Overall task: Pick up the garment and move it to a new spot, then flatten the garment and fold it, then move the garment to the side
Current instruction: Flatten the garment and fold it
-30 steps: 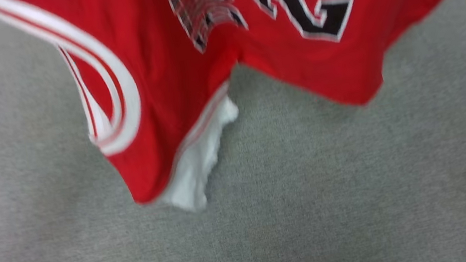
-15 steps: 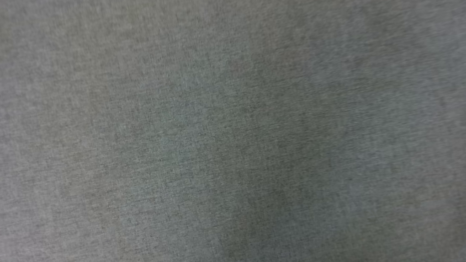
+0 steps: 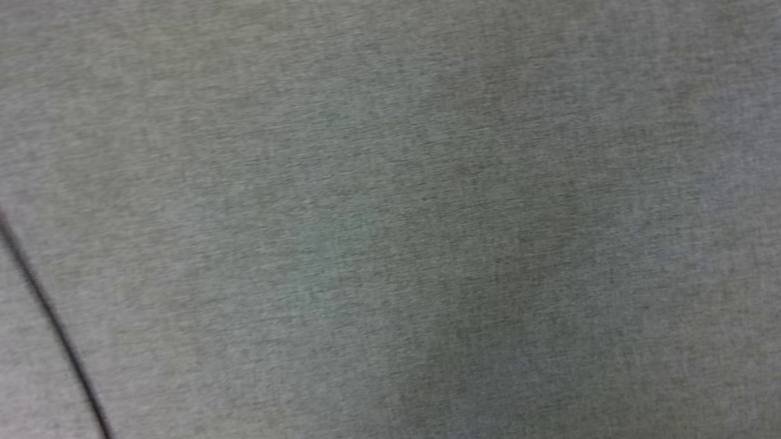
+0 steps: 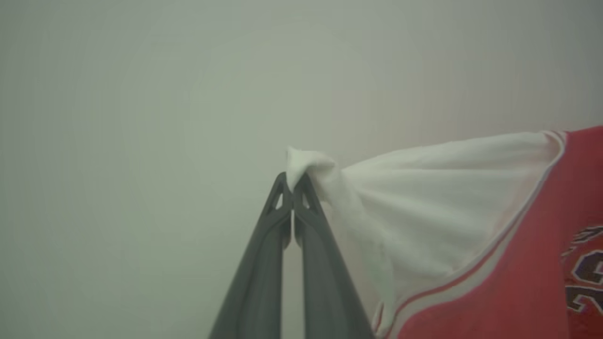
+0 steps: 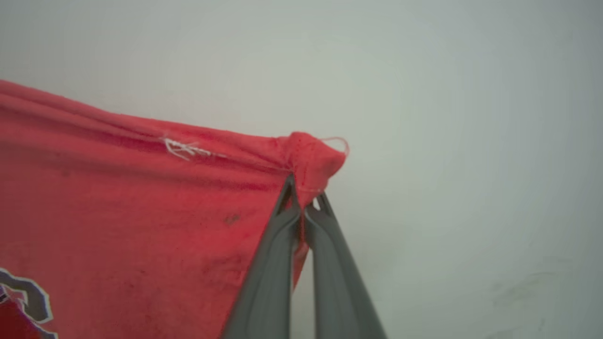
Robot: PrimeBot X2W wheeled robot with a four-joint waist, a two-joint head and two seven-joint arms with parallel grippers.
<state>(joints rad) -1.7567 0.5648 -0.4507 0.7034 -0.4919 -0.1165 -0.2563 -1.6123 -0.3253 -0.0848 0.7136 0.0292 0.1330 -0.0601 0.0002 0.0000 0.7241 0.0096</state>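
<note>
The garment (image 4: pixel 476 226) is a red jersey with a white sleeve, striped trim and dark lettering. In the left wrist view my left gripper (image 4: pixel 293 181) is shut on the tip of the white sleeve, and the cloth stretches away to the right. A red corner of the garment (image 5: pixel 141 221), at its hem, is pinched in my right gripper (image 5: pixel 304 190), which is shut, with the cloth spreading to the left. Both wrist views show a pale grey blur behind the cloth.
The head view looks down on grey carpet (image 3: pixel 435 205). A thin black cable (image 3: pixel 16 252) runs down the left side of it, curving toward the bottom edge.
The head view has shifted: a second ago the hanging red garment filled its top, now it has left the picture. The black cable has come further into the picture from the left.
</note>
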